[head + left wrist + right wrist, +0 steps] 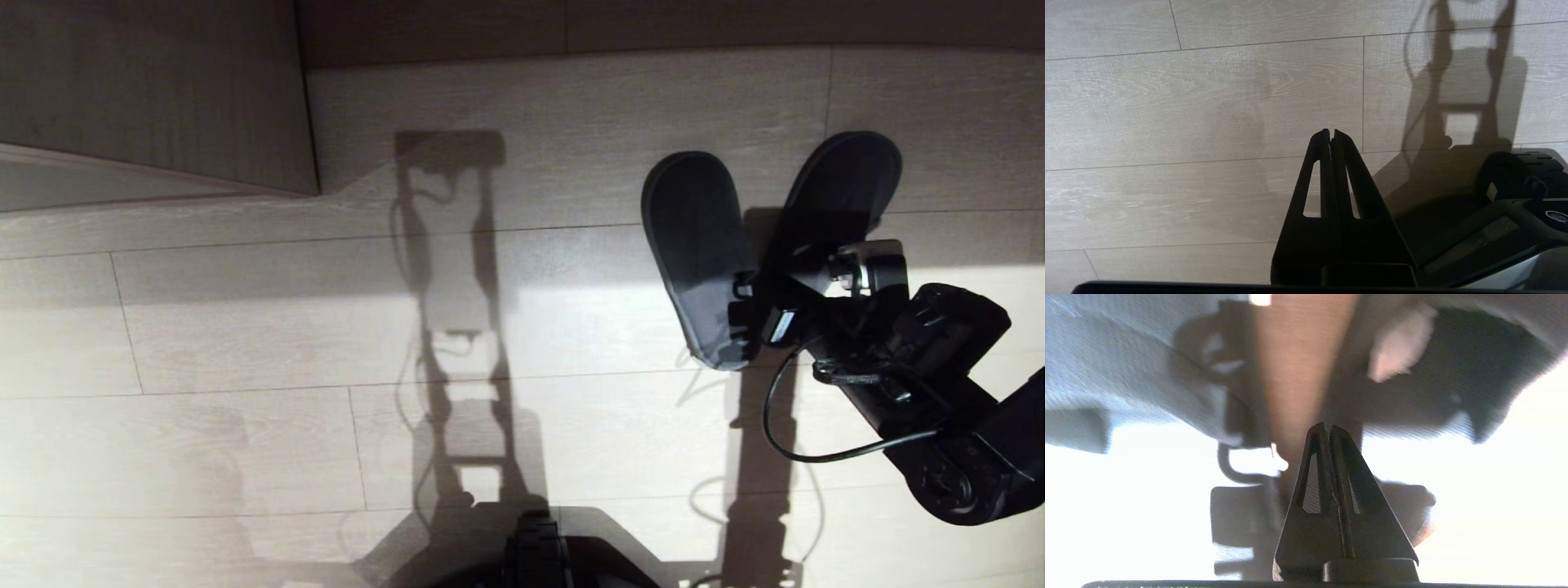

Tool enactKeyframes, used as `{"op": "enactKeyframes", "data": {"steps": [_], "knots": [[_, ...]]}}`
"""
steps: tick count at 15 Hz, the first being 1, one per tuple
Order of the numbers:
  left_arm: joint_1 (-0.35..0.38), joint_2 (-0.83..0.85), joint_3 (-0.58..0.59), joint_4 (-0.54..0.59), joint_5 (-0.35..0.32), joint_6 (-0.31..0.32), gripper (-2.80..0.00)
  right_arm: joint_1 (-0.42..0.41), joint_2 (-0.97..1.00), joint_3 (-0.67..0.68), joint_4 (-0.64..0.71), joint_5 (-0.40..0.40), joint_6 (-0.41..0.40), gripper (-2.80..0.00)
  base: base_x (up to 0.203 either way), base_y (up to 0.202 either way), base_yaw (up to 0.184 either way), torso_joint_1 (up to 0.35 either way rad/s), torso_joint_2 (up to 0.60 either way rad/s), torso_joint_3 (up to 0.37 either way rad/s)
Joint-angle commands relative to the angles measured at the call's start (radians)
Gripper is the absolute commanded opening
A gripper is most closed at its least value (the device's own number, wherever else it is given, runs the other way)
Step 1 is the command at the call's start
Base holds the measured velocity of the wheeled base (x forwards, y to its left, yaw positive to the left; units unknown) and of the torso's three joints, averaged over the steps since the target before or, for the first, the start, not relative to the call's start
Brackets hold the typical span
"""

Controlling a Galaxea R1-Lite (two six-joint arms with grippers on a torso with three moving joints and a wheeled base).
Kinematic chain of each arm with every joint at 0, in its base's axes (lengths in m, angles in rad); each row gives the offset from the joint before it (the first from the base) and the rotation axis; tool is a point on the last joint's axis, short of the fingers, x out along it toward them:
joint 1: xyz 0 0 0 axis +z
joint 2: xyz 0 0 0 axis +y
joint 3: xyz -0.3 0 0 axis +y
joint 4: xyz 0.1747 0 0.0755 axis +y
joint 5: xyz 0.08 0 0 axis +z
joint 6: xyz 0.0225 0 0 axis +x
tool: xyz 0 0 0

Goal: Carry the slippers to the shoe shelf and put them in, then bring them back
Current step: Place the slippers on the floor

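On floor — slippers (767, 245): flat, dark, oval soles.

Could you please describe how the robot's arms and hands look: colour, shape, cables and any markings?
The right arm is black and blocky, with a silver metal section near the wrist and a thin black cable looping beside it. The right hand and the left hand look alike: two slim black fingers tapering to a point, each with a long slot cut through. No readable markings show.
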Motion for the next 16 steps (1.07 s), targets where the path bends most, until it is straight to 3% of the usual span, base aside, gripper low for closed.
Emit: {"op": "enactKeyframes", "data": {"steps": [1, 7, 16], "knots": [[0.0, -0.001, 0.0, 0.0, 0.0, 0.0, -2.8, -0.021, -0.011, 0.018, -0.009, 0.0, -0.003, -2.8, 0.0, 0.0, 0.0, 0.0, 0.0, 0.0], [0.0, 0.0, 0.0, 0.0, 0.0, 0.0, -2.8, -0.119, 0.024, -0.008, -0.016, 0.005, -0.045, -2.8, 0.0, 0.0, 0.0, 0.0, 0.0, 0.0], [0.0, 0.0, 0.0, 0.0, 0.0, 0.0, -2.8, -0.213, 0.045, -0.098, -0.02, 0.049, -0.041, -2.8, 0.0, 0.0, 0.0, 0.0, 0.0, 0.0]]}}
